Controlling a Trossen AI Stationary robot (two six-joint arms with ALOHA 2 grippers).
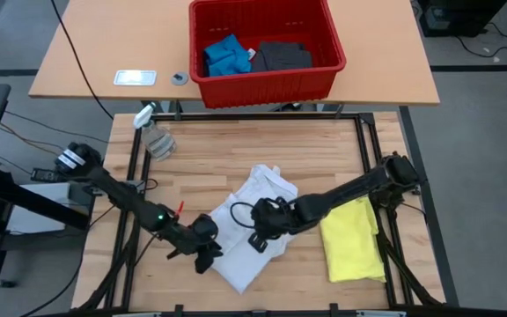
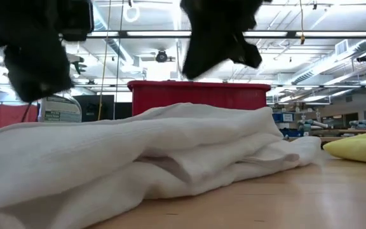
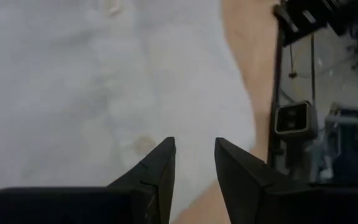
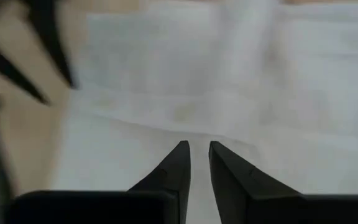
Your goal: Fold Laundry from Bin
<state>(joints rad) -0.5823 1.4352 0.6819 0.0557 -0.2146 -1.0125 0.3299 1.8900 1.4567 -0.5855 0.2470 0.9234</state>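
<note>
One rumpled soft white shirt point(image 1: 252, 222), red plastic bin point(image 1: 267, 46)

Two surfaces: light wood worktable point(image 1: 324, 150) with white shirt point(image 1: 252, 224) spread near its front middle, folded yellow T-shirt point(image 1: 352, 238) just right of it, spray bottle point(image 1: 154, 134) at back left. Tan table point(image 1: 113, 44) behind carries red bin point(image 1: 267, 53), white card point(image 1: 135, 77), small round object point(image 1: 180, 78).
</note>
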